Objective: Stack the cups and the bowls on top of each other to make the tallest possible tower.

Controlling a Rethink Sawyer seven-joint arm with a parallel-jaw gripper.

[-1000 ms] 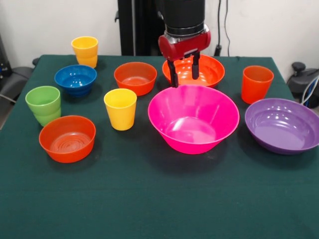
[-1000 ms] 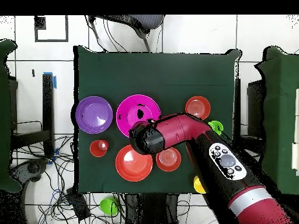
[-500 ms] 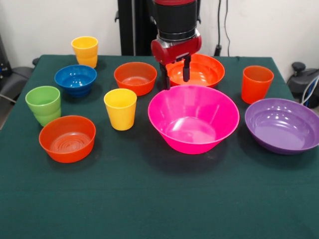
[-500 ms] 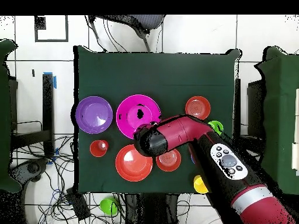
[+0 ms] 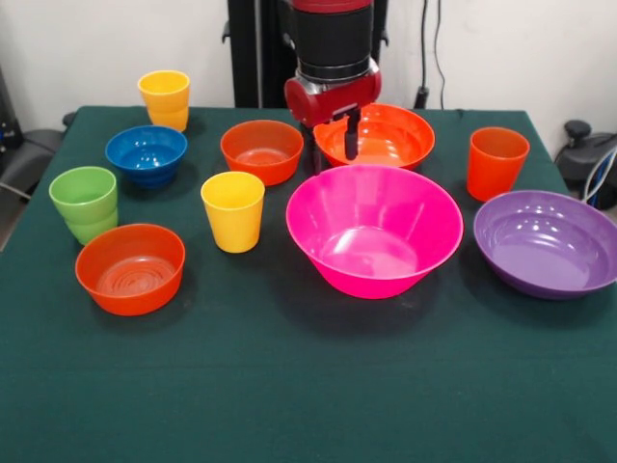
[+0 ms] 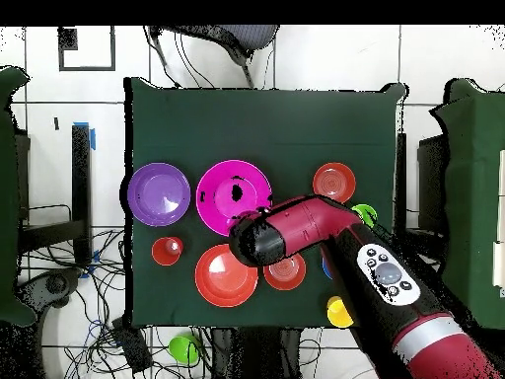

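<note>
Front view alone shows the jaws parted (empty) beside the large orange bowl (image 5: 378,135).

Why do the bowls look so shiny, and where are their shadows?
Front view: the pink bowl and purple bowl catch pale glints of room light inside, and soft dark shadows lie on the green cloth beneath them. Overhead view: the arm hides some bowls, and shadows hardly show.

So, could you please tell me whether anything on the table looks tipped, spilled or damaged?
Nothing stands out. Every bowl and cup sits upright and apart on the green cloth, nothing stacked; the open claw hangs empty by the large orange bowl.
</note>
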